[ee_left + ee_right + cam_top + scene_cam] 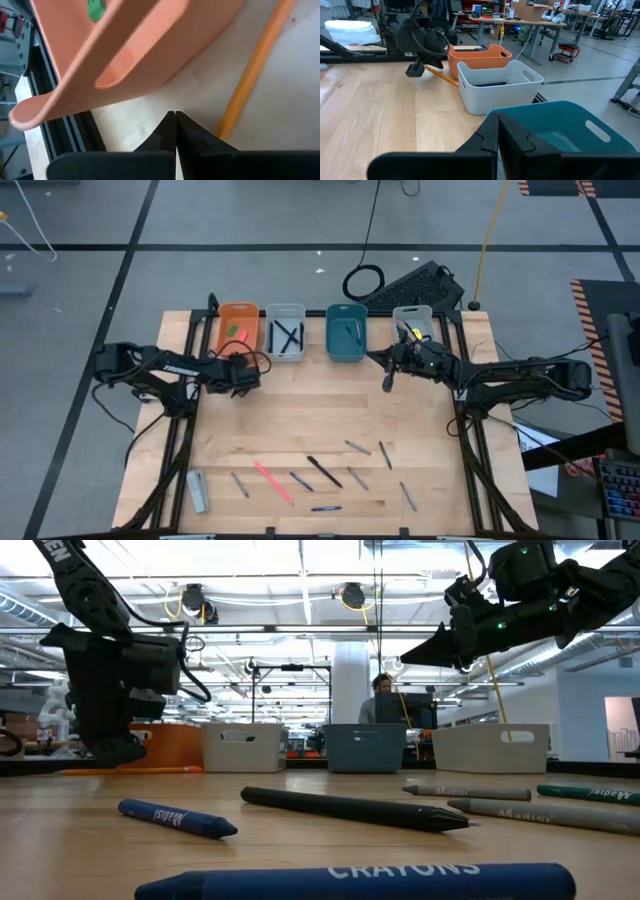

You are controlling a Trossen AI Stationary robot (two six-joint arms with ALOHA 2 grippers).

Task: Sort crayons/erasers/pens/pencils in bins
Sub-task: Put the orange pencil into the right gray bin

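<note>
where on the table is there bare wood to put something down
The broad middle of the wooden table is free, between the row of four plastic bins at the far edge and the scattered crayons and pens near the front edge. It is flanked by the shut left gripper and shut right gripper.

Your four small plastic bins (288, 330) line the table's 12 o'clock edge; loose slim sticks (325, 472) lie toward 6 o'clock.
</note>
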